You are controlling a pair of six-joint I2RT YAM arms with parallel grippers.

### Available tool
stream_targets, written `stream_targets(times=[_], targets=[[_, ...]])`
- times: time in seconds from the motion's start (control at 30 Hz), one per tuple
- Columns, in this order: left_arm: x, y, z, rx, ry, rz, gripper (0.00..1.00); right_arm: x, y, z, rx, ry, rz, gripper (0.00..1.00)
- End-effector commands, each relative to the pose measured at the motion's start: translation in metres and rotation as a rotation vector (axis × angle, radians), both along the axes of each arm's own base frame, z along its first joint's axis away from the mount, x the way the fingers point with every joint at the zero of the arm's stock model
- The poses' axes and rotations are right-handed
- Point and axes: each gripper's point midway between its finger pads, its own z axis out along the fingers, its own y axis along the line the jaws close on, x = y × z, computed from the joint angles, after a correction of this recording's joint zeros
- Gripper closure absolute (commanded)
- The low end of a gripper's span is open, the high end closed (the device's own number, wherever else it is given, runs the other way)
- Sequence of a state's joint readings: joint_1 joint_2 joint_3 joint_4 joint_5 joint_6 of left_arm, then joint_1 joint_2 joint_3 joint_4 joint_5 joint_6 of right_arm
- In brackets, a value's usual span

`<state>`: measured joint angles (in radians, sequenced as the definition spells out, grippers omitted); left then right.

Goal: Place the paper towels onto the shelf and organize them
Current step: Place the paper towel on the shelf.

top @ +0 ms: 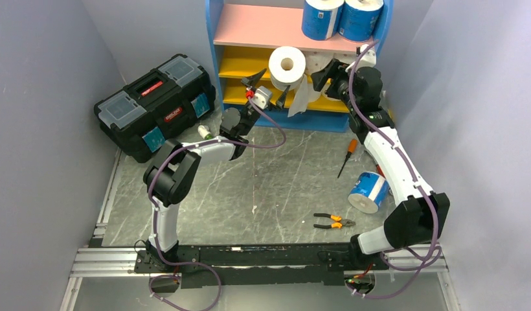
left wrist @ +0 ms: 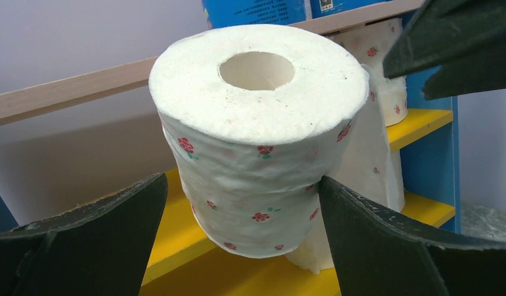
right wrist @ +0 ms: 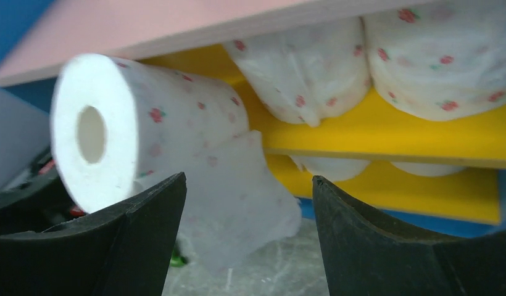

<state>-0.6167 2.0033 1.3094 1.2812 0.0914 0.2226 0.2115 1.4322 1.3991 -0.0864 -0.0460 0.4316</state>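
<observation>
Top view: bright, even overhead light, slightly soft, low detail. Shadows are weak, with faint ones on the floor (top: 282, 175) in front of the shelf (top: 250, 26). No glare. Left wrist view: dotted roll (left wrist: 257, 135) in front of the shelf sharp and well lit, shelf boards behind it mildly defocused, left gripper (left wrist: 241, 197) near black and blurred. Right wrist view: hazy all over. Dotted roll left of the shelf washed out on its end face, rolls on the shelf (right wrist: 435, 68) soft, right gripper (right wrist: 248, 179) dark, little detail.

Robot lab cell: grey partition walls (top: 43, 97), aluminium rail (top: 101, 262), toolbox (top: 156, 107).
</observation>
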Motion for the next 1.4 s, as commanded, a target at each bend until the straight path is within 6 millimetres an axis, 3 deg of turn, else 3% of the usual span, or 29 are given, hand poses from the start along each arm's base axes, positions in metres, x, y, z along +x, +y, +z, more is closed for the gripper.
stream_targets(times=[0.0,0.23,0.4,0.7,1.37], targets=[[-0.024,0.021,0.074,-0.101,-0.156,0.004,0.01,-0.013,0.019,0.075,0.167,-0.248,0.133,0.24],[-0.026,0.018,0.074,-0.081,-0.166,0.002,0.01,-0.014,0.023,0.083,0.255,-0.298,0.21,0.22],[-0.027,0.017,0.072,-0.062,-0.171,-0.001,0.01,0.002,0.036,0.071,0.266,-0.258,0.265,0.22],[-0.024,0.017,0.067,-0.043,-0.17,0.016,0.01,0.013,0.053,0.056,0.318,-0.213,0.35,0.24],[-0.026,0.022,0.068,-0.028,-0.185,0.04,0.01,0.033,0.061,0.026,0.424,-0.108,0.312,0.31]])
